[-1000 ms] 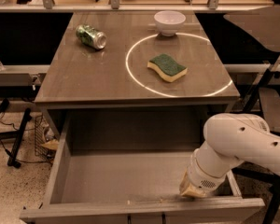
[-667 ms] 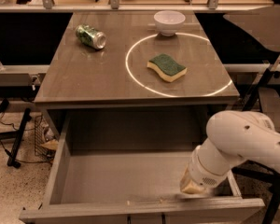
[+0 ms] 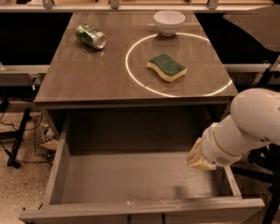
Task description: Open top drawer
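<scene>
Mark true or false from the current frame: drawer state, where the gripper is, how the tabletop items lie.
1. The top drawer is open, standing well out from under the table. True.
2. The gripper hangs over the tabletop next to the bowl. False: it is low, at the open drawer's right wall.
3. The green can stands upright. False: it lies on its side at the table's back left.
4. The sponge lies inside the white ring. True.
5. The sponge sits in the bowl. False: the two are apart, with the bowl farther back on the table.
</scene>
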You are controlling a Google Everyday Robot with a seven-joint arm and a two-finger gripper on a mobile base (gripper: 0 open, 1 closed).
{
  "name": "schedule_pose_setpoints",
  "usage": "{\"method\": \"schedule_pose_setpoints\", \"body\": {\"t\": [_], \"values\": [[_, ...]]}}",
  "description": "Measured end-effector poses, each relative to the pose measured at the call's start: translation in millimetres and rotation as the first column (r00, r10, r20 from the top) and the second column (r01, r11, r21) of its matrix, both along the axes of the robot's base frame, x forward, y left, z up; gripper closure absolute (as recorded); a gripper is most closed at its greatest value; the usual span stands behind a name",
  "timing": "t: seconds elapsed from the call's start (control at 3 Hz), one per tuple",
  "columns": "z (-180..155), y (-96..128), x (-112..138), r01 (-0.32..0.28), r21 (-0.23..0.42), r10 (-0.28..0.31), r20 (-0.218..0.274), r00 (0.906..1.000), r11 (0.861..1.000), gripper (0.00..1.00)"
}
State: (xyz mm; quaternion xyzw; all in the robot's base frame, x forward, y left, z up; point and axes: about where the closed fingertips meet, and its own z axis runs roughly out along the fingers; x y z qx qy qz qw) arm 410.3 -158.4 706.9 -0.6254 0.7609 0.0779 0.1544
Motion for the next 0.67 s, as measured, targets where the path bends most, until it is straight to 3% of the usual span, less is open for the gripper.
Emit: {"method": "schedule_pose_setpoints", "body": {"t": [0.33,0.67], "values": [[59.1,-20.7,16.8,0.016,0.041,-0.022,0.127,0.9917,0.999,1.00],[65.4,-18.4,20.9,-0.003,0.041,-0.003,0.147,0.9891,0.999,1.00]]}}
